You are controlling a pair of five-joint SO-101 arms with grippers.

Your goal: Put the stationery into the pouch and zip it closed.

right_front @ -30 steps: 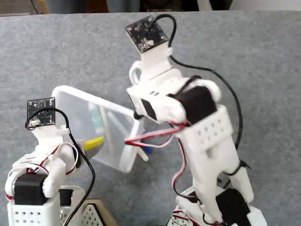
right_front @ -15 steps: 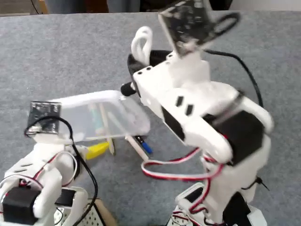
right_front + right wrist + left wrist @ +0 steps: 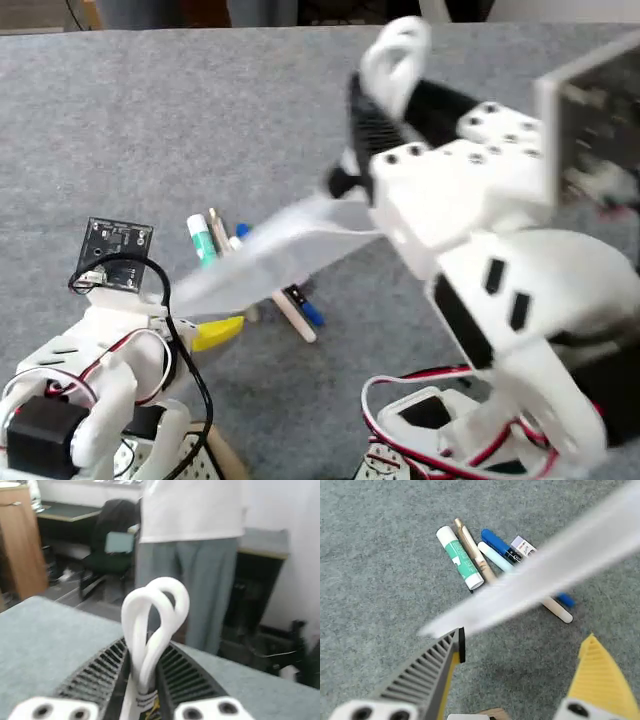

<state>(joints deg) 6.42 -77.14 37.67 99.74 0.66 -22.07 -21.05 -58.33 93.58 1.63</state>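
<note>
My right gripper [image 3: 372, 118] is raised high above the table and shut on the white loop [image 3: 152, 622] of the translucent pouch [image 3: 285, 252], which hangs slanting down toward the left arm. Under the pouch, stationery lies loose on the grey table: a green glue stick [image 3: 460, 565], a beige pen [image 3: 472, 550], a blue pen [image 3: 500, 546] and a white pen [image 3: 556, 609]. My left gripper [image 3: 525, 637] stands open just in front of them, below the pouch's lower edge and holding nothing. Its yellow finger [image 3: 215, 333] sits close to the pens [image 3: 298, 310].
Grey felt covers the table [image 3: 130, 120], with free room at the back and left. A person stands beyond the table's far edge in the right wrist view. The right arm's body [image 3: 500, 300] looms over the front right.
The right arm has swung up and to the right with the loop, pulling the pouch off the table. The stationery that was under it now lies partly uncovered on the felt.
</note>
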